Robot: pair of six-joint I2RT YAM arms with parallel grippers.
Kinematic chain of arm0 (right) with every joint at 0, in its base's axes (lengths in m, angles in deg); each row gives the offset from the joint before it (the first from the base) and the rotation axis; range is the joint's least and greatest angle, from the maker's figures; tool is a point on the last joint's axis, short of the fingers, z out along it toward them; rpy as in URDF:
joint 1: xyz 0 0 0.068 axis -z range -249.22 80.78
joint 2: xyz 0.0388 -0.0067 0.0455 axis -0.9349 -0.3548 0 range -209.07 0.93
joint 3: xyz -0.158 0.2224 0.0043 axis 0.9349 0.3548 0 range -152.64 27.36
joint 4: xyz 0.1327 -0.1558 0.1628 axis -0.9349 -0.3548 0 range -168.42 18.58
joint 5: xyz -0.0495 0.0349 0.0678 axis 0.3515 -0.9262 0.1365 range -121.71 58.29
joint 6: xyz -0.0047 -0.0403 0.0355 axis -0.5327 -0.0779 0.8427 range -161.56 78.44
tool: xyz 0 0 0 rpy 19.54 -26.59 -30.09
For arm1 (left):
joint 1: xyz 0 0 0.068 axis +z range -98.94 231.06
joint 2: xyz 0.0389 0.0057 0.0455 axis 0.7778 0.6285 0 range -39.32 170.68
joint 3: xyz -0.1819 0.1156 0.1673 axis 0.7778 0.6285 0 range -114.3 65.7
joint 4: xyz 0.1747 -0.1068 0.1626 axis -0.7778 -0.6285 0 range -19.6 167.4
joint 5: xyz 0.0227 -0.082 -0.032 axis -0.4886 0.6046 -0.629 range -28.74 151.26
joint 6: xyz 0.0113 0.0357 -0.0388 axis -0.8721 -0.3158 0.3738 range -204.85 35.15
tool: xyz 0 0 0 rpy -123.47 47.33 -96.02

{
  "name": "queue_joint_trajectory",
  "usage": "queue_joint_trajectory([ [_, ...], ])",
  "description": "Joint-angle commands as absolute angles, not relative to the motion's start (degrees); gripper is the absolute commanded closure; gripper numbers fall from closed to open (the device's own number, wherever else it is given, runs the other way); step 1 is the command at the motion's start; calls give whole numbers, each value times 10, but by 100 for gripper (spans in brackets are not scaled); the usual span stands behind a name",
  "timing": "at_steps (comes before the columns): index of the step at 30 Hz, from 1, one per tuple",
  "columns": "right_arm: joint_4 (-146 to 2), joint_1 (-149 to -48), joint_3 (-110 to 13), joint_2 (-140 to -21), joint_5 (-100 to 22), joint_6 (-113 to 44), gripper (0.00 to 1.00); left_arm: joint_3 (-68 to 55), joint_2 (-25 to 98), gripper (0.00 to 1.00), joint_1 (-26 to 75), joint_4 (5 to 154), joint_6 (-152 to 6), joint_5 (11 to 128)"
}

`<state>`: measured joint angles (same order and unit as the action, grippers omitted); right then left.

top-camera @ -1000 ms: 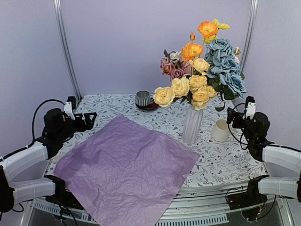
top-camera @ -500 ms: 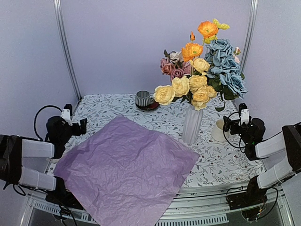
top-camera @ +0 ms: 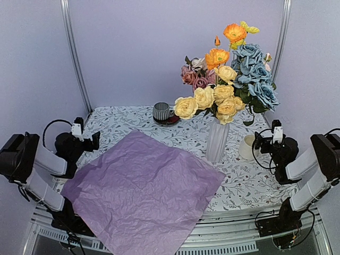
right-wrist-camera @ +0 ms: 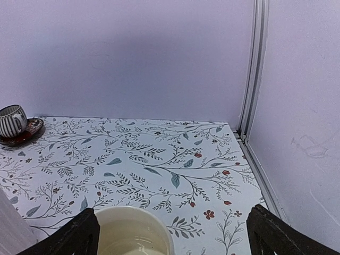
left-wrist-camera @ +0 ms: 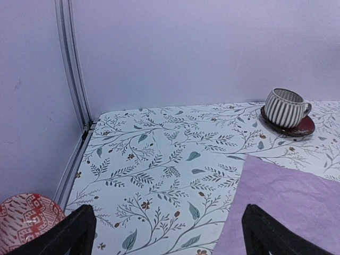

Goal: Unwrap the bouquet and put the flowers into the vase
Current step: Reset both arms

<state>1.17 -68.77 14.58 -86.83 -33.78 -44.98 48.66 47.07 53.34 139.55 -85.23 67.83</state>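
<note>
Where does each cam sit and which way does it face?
Top external: above and behind the arm bases, looking forward and down at the table; purple paper, vase of flowers, both arms show.
Left wrist: low at the table's left, facing the back wall; open left gripper, fingers at the bottom corners.
Right wrist: low at the right, facing the back wall; open right gripper, cream mug at the bottom edge.
Shared: both wrist views catch the striped cup.

The cream mug (right-wrist-camera: 133, 232) sits between the spread fingers (right-wrist-camera: 69, 236), striped cup (right-wrist-camera: 11, 120) far left.
</note>
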Motion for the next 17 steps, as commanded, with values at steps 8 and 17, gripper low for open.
queue_joint_trajectory([
  [8, 34, -685, 138, -872, -327, -438, 1, 512, 492, 2, 513, 1505, -876, 625],
  [17, 32, -685, 137, -873, -330, -439, 1, 511, 492, 2, 513, 1506, -875, 627],
])
